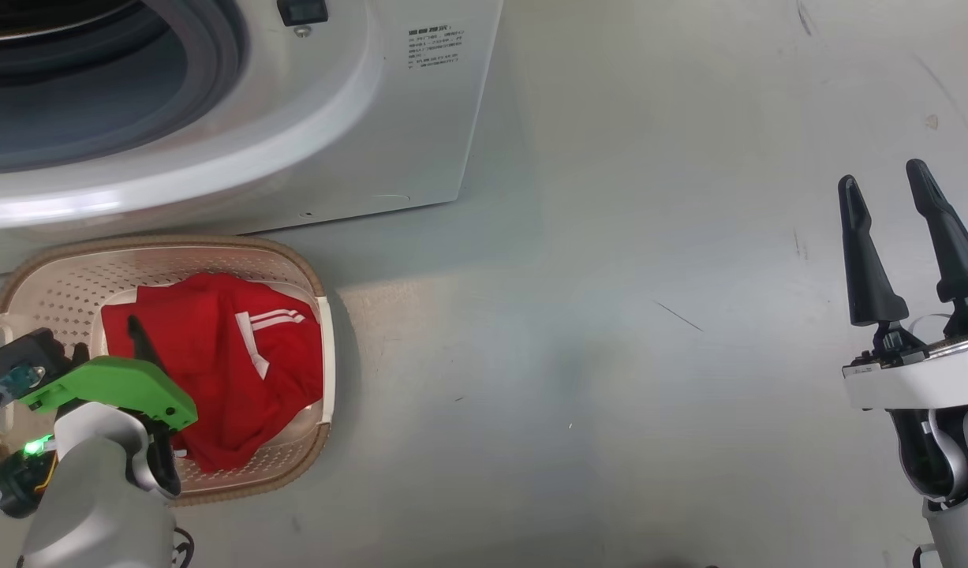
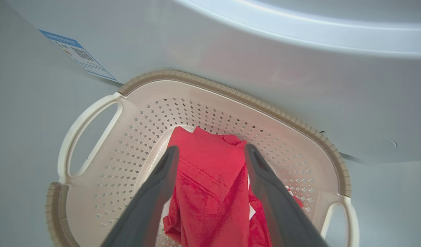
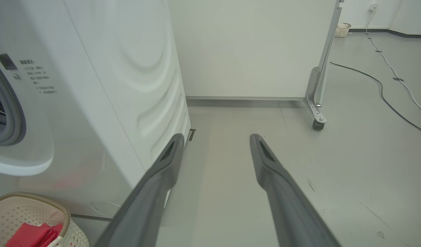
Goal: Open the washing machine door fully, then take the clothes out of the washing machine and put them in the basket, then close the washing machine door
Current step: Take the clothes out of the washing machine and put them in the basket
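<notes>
Left gripper (image 2: 210, 151): fingers spread apart and gripping nothing, poised over the red clothes (image 2: 210, 185), which lie heaped inside the basket (image 2: 231, 90). The basket stands on the floor (image 1: 610, 355), just in front of the lower face of the washing machine (image 1: 420, 118), whose grey ring (image 1: 223, 55) borders the open mouth. Right gripper (image 1: 882, 177): likewise spread and holding nothing, over the floor, well apart from the basket.

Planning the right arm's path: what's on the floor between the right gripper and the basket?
Bare grey floor with faint scuff marks, nothing else, as the head view shows between the open right gripper and the basket.
</notes>
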Motion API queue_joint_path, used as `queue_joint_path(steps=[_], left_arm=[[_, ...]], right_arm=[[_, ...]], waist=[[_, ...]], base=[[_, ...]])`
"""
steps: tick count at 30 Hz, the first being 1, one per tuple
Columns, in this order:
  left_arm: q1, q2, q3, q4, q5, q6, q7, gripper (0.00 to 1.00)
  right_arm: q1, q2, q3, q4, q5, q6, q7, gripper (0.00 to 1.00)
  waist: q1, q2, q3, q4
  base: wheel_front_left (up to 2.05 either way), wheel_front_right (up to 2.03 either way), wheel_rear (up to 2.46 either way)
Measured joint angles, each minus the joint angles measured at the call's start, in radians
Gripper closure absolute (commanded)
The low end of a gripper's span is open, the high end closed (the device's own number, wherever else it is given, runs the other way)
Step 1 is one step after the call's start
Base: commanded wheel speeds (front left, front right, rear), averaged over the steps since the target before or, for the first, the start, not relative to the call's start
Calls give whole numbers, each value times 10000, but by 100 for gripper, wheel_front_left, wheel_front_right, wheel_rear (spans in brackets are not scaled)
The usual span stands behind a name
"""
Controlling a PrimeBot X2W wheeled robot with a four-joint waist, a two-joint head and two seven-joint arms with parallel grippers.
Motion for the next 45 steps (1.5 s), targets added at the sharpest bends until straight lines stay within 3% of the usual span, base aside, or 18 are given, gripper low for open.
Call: queue_joint_path(steps=[18,27,45], left_arm=[[-145,215,-1452,-318,1388,-991,-660,0],[-64,23,-2040,-1024,1824,-1419,-671,0],[1776,-115,-1942,-4399,1893,-1592,-675,0]], right_arm=[[-78,376,29,575,-21,2,-2,0],[268,527,-75,780,-82,-2,-2,0],[1155,871,-48,819,-176,-247,-2,0]], waist=[[0,0,-1491,326],[0,0,-2550,653],[-1,0,-4447,1356]], base=[[0,0,0],[0,0,0],[0,0,0]])
